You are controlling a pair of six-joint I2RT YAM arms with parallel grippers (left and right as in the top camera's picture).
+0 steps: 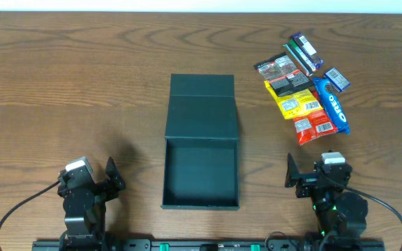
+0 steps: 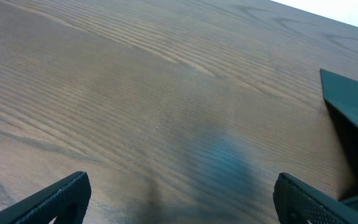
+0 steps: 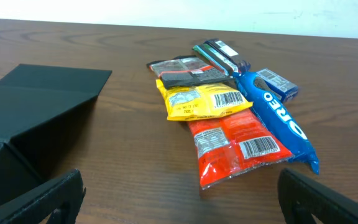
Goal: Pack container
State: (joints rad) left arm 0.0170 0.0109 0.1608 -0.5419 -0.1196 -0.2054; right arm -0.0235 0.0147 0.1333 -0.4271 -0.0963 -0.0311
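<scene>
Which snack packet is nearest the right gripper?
The red packet, at the pile's near end, just in front of the yellow packet; the others lie farther back from the right gripper.

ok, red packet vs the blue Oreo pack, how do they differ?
The red packet is a wide flat pouch with barcode labels facing up; the blue Oreo pack is long and narrow with white lettering. The red packet sits nearer the container than the Oreo pack. Both lie on the table, unpacked.
</scene>
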